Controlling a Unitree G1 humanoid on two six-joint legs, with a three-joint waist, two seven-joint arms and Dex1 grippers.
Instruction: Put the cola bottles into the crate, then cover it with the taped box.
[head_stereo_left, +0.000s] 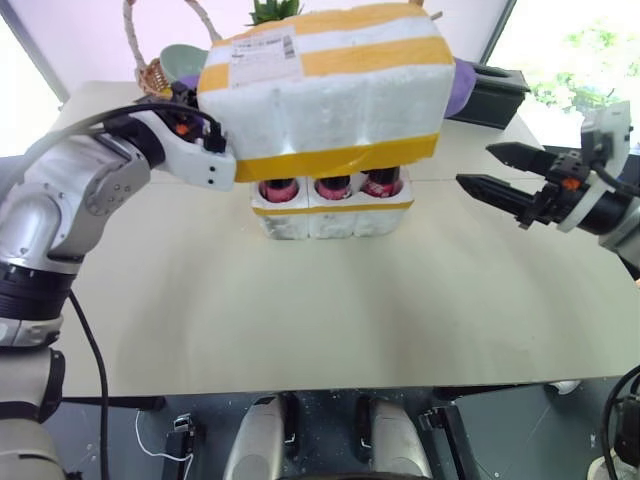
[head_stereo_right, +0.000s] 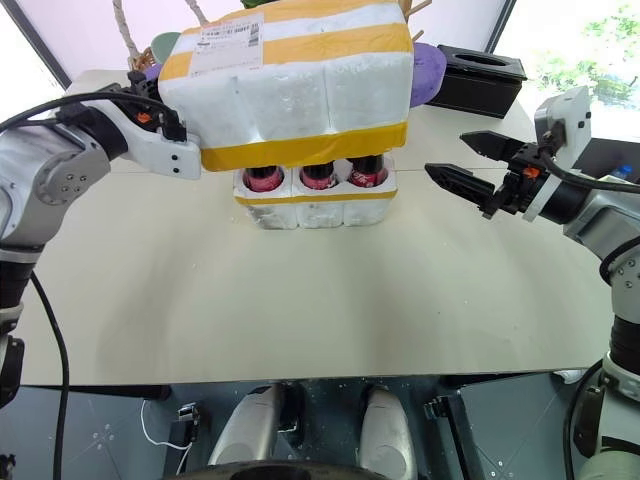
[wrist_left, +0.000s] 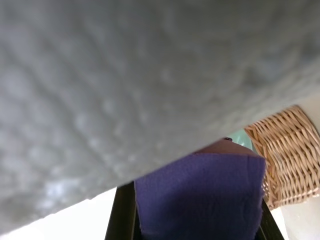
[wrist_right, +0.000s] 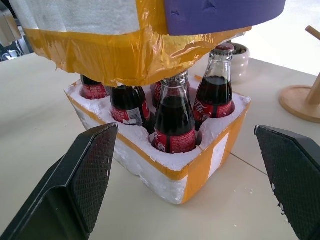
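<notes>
Bare tabletop lies nearest, and beyond it the crate sits mid-table with the cola bottles standing in its wells. The taped box hangs just over them, its lower yellow band at about cap height and tilted, higher on the robot's right side, so it is not yet seated.

To finish the covering well, I judge the box should be levelled first, squared over the crate's outline, then lowered straight down so its rim clears every cap; a skewed descent could catch a bottle neck and tip it.

At the box's left end is the left gripper, its fingers hidden behind the foam; they are closed tight, apparently on the box's purple piece. On the other side the right gripper hovers level, well apart from the box and crate, its jaws spread wide and empty, facing the crate.
</notes>
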